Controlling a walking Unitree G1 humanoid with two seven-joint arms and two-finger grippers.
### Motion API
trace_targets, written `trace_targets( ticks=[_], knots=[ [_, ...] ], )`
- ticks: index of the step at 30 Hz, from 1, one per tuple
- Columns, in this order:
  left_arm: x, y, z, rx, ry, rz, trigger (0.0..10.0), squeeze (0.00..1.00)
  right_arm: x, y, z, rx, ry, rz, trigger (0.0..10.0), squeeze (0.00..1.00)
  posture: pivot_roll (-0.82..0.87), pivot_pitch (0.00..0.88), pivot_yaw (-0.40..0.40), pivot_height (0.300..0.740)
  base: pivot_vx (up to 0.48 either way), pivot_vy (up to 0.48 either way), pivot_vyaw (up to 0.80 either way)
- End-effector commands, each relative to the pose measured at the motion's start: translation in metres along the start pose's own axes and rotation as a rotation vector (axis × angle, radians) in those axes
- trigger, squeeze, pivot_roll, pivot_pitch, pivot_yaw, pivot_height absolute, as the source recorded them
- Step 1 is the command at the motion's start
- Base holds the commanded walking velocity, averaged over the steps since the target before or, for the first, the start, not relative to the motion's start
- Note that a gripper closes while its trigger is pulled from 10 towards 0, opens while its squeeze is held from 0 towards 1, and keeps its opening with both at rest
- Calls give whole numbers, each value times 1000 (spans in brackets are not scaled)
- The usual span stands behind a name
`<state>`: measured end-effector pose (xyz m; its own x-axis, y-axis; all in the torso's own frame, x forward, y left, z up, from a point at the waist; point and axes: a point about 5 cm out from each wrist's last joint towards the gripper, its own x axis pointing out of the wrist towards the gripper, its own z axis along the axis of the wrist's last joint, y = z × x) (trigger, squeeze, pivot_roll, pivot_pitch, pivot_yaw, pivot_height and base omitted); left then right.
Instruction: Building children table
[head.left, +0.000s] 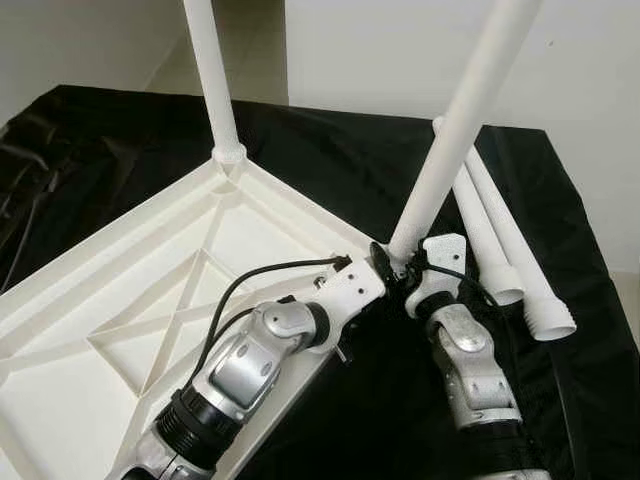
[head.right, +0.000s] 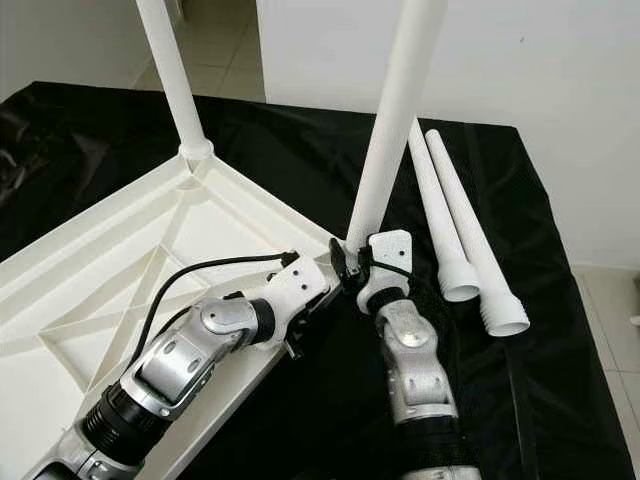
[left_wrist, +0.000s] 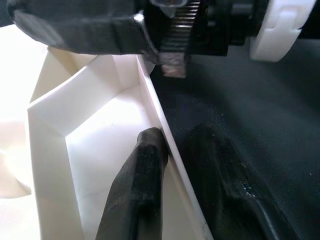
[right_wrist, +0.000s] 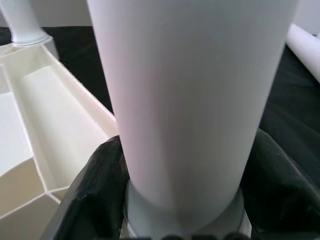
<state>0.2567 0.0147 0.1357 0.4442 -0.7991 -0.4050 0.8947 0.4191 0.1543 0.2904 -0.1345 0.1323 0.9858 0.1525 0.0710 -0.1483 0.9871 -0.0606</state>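
Over on the left, the upturned white tabletop (head.left: 120, 300) lies ribs-up on the black cloth (head.left: 330, 150), and one table leg (head.left: 212, 80) already stands seated in its far corner socket. The left gripper (left_wrist: 172, 150) pinches the tabletop's side wall right at the near corner, one finger (left_wrist: 137, 185) inside the frame and the other outside, clamped across the rim to steady it. Just beyond its fingertips comes the action: the right gripper (head.right: 352, 262) has its fingers wrapped round the foot of a second leg (head.right: 395, 110), which leans away a little at that corner's socket. It looks part-seated at best; I can't tell whether it is fully home. To the right of that gripper, two spare legs (head.right: 465, 215) lie side by side on the cloth. By my count: one done, one going in, two waiting.
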Motion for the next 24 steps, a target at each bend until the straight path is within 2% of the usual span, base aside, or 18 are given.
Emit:
trace_targets(
  ticks=[1,12,13,15,16,17,18,24],
  knots=[
    [-1,-6,-12,-11,30,-84,10000,0,-8,-19,-13,11,77,-127,0,0,-59,101,-2,740,0,0,0],
    [-3,-5,-8,34,-18,-159,10000,0,-6,-12,-11,20,96,-139,0,0,-54,109,-3,740,0,0,0],
    [-9,-5,-10,35,-24,-217,10000,0,-4,-11,-11,10,96,-151,3098,0,-54,111,0,740,0,0,0],
    [-12,-5,-11,35,-24,-238,10000,0,-3,-11,-11,5,96,-154,3098,0,-54,111,0,740,0,0,0],
    [-14,-6,-12,34,-23,-250,10000,0,-3,-11,-11,2,97,-157,3804,0,-54,111,0,740,0,0,0],
    [-14,-6,-12,34,-23,-255,10000,0,-4,-11,-11,1,98,-158,3804,0,-54,111,0,740,0,0,0],
    [-17,-4,-14,37,-19,-253,10000,0,-4,-9,-11,1,103,-160,10000,0,-57,112,0,740,0,0,0],
    [-18,-2,-19,70,7,-250,10000,0,-3,-9,-11,-1,111,-170,10000,0,-58,114,8,740,0,0,0]
  ],
)
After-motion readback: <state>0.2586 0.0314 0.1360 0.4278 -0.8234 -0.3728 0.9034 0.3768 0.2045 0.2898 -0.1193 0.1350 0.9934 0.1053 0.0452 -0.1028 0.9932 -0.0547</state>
